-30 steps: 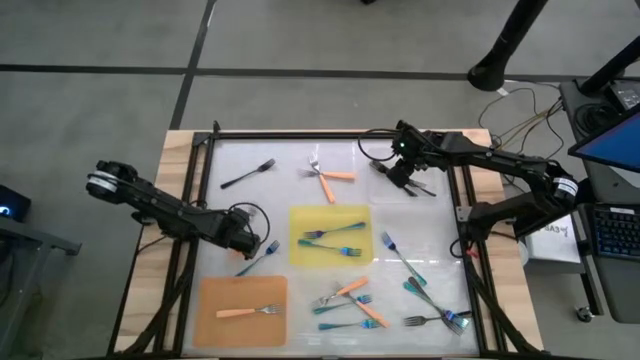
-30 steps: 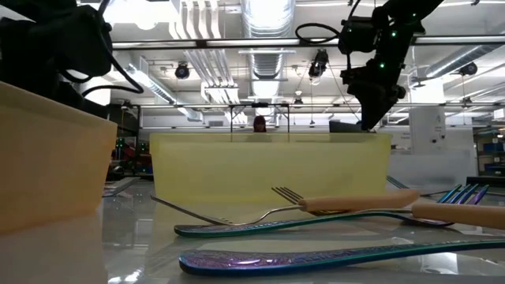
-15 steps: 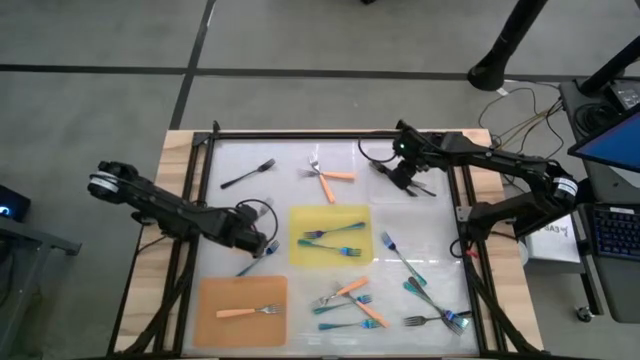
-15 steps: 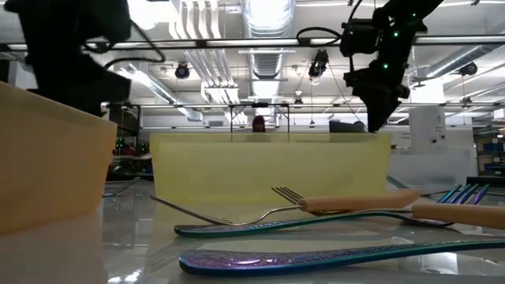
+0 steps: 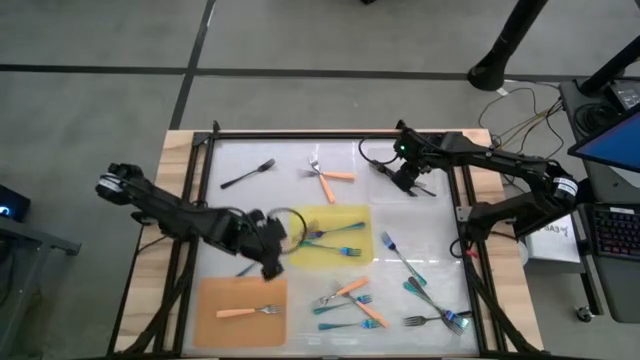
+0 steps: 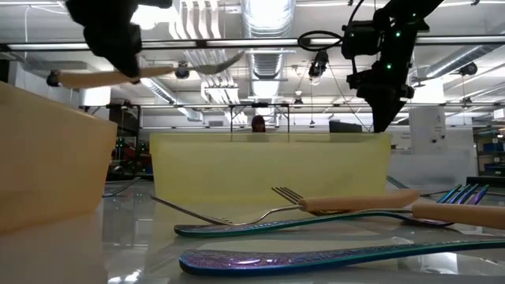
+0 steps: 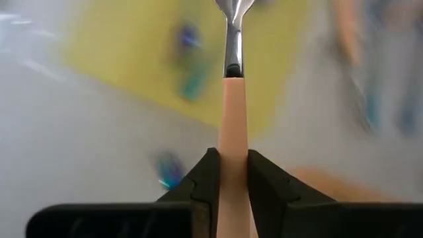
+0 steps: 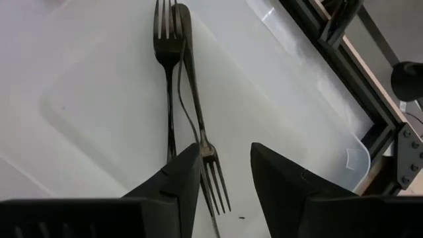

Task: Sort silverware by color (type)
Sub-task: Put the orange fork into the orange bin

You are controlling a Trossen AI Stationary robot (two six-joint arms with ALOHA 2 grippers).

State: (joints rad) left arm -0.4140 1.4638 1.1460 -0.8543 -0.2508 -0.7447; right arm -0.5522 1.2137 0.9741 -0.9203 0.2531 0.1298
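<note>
My left gripper (image 5: pixel 268 249) (image 7: pixel 231 157) is shut on an orange-handled fork (image 6: pixel 134 74) with a silver head, high above the table between the orange mat (image 5: pixel 215 295) and the yellow mat (image 5: pixel 358 215). My right gripper (image 5: pixel 404 180) (image 8: pixel 225 158) hovers open over three dark forks (image 8: pixel 177 73) that lie overlapping, on the clear mat at the far right. Blue-teal forks (image 5: pixel 333 240) lie on the yellow mat, and an orange-handled fork (image 5: pixel 248 311) lies on the orange mat. My left gripper pinches the fork's orange handle (image 7: pixel 231 119) between its two fingers, about midway along it. The fingers slant down from above. The silver head (image 7: pixel 231 13) sticks out past the fingertips. In the low view the fork sits about level, lifted clear of the table.
A black fork (image 5: pixel 247 173) and two orange-handled forks (image 5: pixel 328 178) lie at the far side. A mixed heap of forks (image 5: pixel 350 300) and more blue-teal and dark ones (image 5: pixel 430 300) lie near right. A blue-teal fork (image 5: pixel 244 268) lies beside the orange mat.
My left gripper has risen and gone toward the table's right and near edges, rolling its wrist. The orange-handled fork has come up with it, lifted clear of the table and now about level. My right gripper has stayed over the dark forks.
</note>
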